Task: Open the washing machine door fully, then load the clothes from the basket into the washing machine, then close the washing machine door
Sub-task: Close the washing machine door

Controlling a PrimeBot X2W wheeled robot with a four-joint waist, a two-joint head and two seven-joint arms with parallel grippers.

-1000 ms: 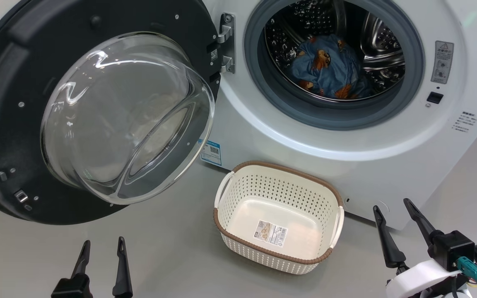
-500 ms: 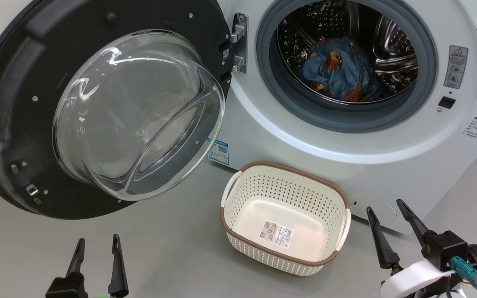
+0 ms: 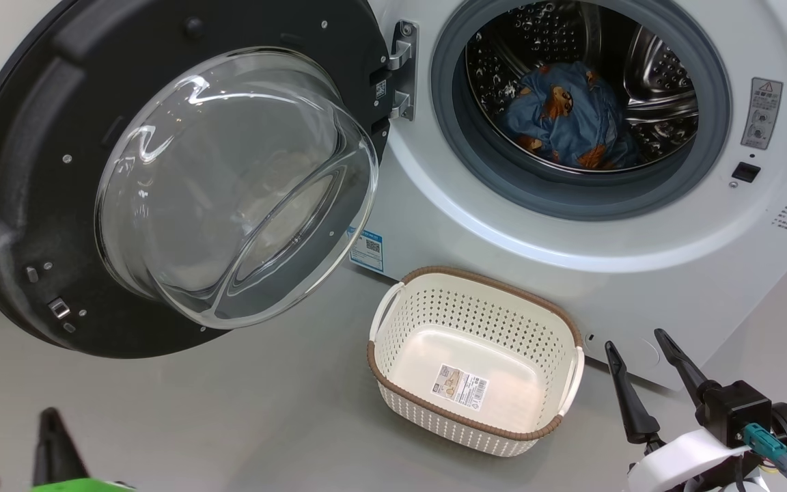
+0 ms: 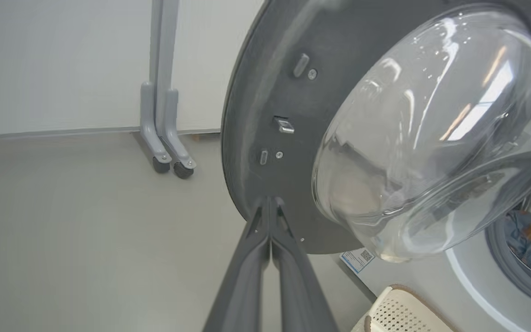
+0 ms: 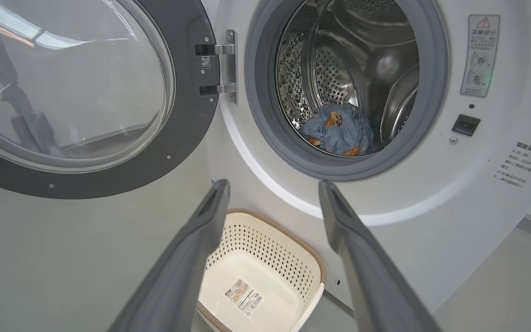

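Note:
The washing machine stands with its door swung wide to the left, the glass bowl bulging toward me. Blue clothes with orange-brown figures lie inside the steel drum, also seen in the right wrist view. The cream basket sits on the floor before the washer, with just a label on its floor. My left gripper is shut on nothing; in the left wrist view its tips point at the door's lower rim. My right gripper is open, right of the basket.
A grey stand on caster wheels rests against the white wall behind the door. Grey floor stretches left of the basket. The door hinge sits between door and drum opening.
My left gripper has shut and slid to the lower left of the head view. The head camera has turned a little, shifting the whole scene rightward. The right gripper stays open.

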